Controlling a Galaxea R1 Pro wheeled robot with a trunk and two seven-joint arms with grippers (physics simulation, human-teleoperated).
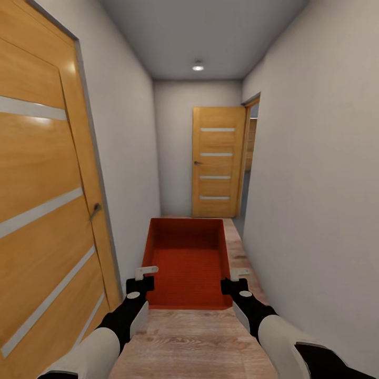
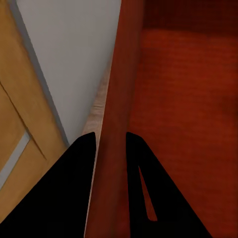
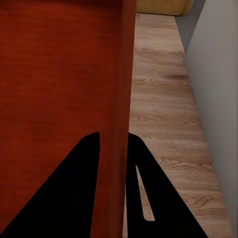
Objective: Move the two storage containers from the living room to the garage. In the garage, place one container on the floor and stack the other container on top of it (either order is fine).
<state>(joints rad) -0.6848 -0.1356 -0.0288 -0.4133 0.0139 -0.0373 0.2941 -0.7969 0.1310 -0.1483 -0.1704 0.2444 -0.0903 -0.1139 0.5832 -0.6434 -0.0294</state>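
Narrow hallway with white-grey walls (image 1: 316,173) running ahead, ceiling with a small round light (image 1: 198,67). Light wood plank floor (image 1: 195,342) running toward an open wooden door (image 1: 217,162) at the far end, with its doorway just to its right. Big wooden door (image 1: 42,210) with pale horizontal strips sitting close along the robot's left side, its handle (image 1: 95,210) showing at the edge.

One storage container (image 1: 188,263), orange-red and open-topped, is hanging above the floor in front of the robot, held level between both arms, nothing inside it. Whether a second container is nested in it cannot be told.

Left gripper (image 1: 141,280) is gripping the container's left wall; in the left wrist view its jaws (image 2: 110,144) are straddling the wall, one black finger (image 2: 74,188) outside and one inside, pressed to the wall. Right gripper (image 1: 235,281) is gripping the right wall the same way; in the right wrist view the jaws (image 3: 113,144) are clamping the wall, with the plank floor and a grey wall beyond.
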